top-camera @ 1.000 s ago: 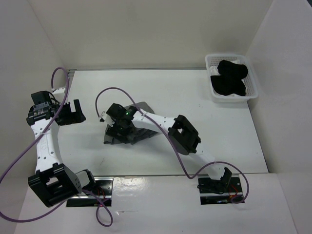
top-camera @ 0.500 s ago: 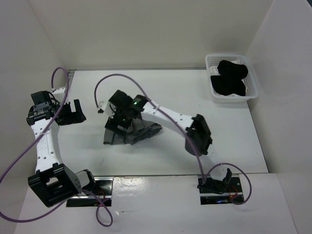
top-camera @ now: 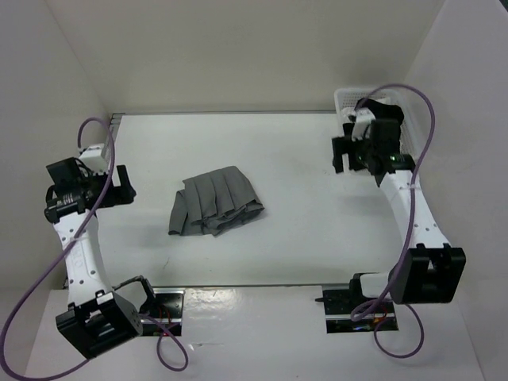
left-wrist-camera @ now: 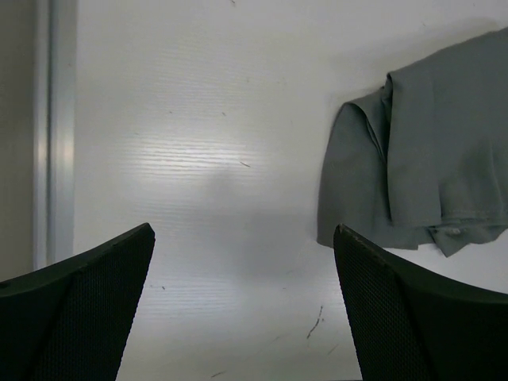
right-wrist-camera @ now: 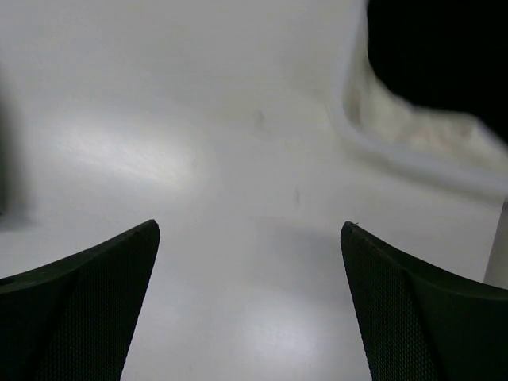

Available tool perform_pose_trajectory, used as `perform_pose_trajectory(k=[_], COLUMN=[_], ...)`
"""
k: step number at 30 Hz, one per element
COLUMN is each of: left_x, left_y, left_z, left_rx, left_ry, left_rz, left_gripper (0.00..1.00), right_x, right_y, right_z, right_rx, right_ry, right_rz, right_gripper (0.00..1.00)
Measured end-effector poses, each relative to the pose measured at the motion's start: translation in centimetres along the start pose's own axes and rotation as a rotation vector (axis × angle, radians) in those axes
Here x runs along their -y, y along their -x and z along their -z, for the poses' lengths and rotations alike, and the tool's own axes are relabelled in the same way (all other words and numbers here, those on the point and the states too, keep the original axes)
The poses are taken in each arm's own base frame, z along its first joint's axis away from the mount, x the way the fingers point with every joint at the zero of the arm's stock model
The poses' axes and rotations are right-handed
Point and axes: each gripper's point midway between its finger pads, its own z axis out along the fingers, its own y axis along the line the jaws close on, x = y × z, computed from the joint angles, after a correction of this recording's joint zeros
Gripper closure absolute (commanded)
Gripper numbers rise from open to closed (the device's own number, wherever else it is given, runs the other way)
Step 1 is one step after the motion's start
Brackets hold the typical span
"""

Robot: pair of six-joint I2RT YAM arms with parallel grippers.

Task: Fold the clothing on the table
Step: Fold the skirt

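"What are the hands up to?"

"The left gripper [left-wrist-camera: 242,234] gapes wide with nothing in it, hovering over bare table [top-camera: 317,230] near the left edge. The right gripper [right-wrist-camera: 250,230] is spread just as wide and empty too, up beside the white basket [top-camera: 343,98]."

"And the skirt?"

"The grey pleated skirt [top-camera: 216,203] lies rumpled and partly doubled over, left of the table's middle. It's nearer the left gripper, touching neither."

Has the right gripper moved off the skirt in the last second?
Yes. The right gripper swung right and away from the skirt, ending beside the basket.
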Motion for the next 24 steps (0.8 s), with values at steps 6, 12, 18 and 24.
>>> perform_pose_trajectory(k=[6,12,18,24], left_x=[-2.1,-2.7,-3.2,-2.9], left_y=[0.5,-1.1,-0.6,0.1], left_z=[-0.2,-1.7,-1.7,-1.3], left_rx=[0.043,0.030,0.071,0.108], left_ry=[0.051,0.023,0.023,0.003], left_rz=[0.026,0.063,0.057,0.024], left_gripper=[0.01,0.01,0.01,0.01], right_x=[4.6,10.1,11.8,12.1], right_y=[-10.5,-9.2,-9.9,-11.0], right_z=[2.9,7.2,7.7,7.5], right_rx=[-0.125,0.026,0.038,0.008], right_ry=[-0.166,-0.345,-0.404,-0.427], right_rz=[-0.211,-0.308,-0.325,-0.328], right_gripper=[0.01,0.01,0.01,0.01])
